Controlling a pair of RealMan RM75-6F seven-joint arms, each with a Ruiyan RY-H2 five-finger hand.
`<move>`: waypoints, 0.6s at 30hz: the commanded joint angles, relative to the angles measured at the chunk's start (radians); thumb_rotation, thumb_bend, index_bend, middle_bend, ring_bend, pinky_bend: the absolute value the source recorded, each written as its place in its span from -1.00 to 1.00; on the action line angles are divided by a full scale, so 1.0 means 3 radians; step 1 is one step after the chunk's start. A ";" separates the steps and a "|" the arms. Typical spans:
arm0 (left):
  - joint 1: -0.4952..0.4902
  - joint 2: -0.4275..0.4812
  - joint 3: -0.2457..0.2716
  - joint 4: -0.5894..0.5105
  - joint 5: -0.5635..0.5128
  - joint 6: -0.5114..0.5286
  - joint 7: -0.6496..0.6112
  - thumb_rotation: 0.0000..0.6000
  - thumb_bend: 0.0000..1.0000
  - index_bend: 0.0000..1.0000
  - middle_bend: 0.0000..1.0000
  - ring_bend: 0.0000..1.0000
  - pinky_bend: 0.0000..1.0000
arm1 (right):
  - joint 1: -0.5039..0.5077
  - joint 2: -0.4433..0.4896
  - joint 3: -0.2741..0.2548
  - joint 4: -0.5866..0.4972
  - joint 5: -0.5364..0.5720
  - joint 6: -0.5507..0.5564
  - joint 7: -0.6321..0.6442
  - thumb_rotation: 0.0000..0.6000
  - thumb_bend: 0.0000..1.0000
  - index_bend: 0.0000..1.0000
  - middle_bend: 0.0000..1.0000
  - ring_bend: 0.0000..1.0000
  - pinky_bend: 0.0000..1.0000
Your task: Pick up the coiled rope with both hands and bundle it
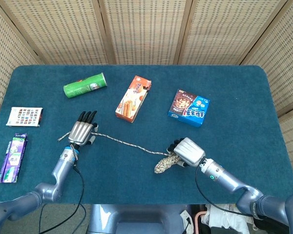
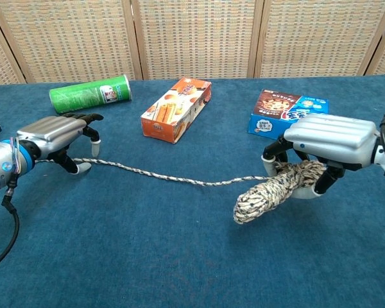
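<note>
The rope's speckled coiled bundle (image 1: 162,164) (image 2: 267,191) sits in my right hand (image 1: 188,151) (image 2: 331,135), which grips it from above just over the blue table (image 1: 234,87). Its tip sticks out to the left. One loose strand (image 1: 132,144) (image 2: 173,178) runs left across the cloth to my left hand (image 1: 82,132) (image 2: 54,131). That hand lies low over the strand with thumb and fingers open around it. A short tail (image 1: 62,138) pokes out beyond the hand in the head view.
A green can (image 1: 85,85) (image 2: 90,94), an orange snack box (image 1: 133,98) (image 2: 176,109) and a blue cookie box (image 1: 189,108) (image 2: 285,110) lie behind the rope. A printed card (image 1: 24,116) and a purple packet (image 1: 13,157) rest at the far left edge.
</note>
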 commanded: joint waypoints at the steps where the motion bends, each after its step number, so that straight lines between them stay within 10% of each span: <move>1: -0.0020 -0.0027 -0.0004 0.0026 -0.0028 -0.0019 0.0014 1.00 -0.27 -0.01 -1.00 -1.00 -1.00 | -0.0003 0.0001 -0.0003 -0.0005 -0.0005 0.0004 0.0000 1.00 -0.02 0.26 0.06 -0.15 0.14; 18: -0.0073 -0.0111 0.0008 0.0118 -0.0090 -0.0043 0.0079 1.00 -0.18 0.12 -1.00 -1.00 -1.00 | -0.0014 0.0008 -0.0004 -0.0007 -0.0002 -0.0006 0.0004 1.00 0.08 0.26 0.06 -0.14 0.14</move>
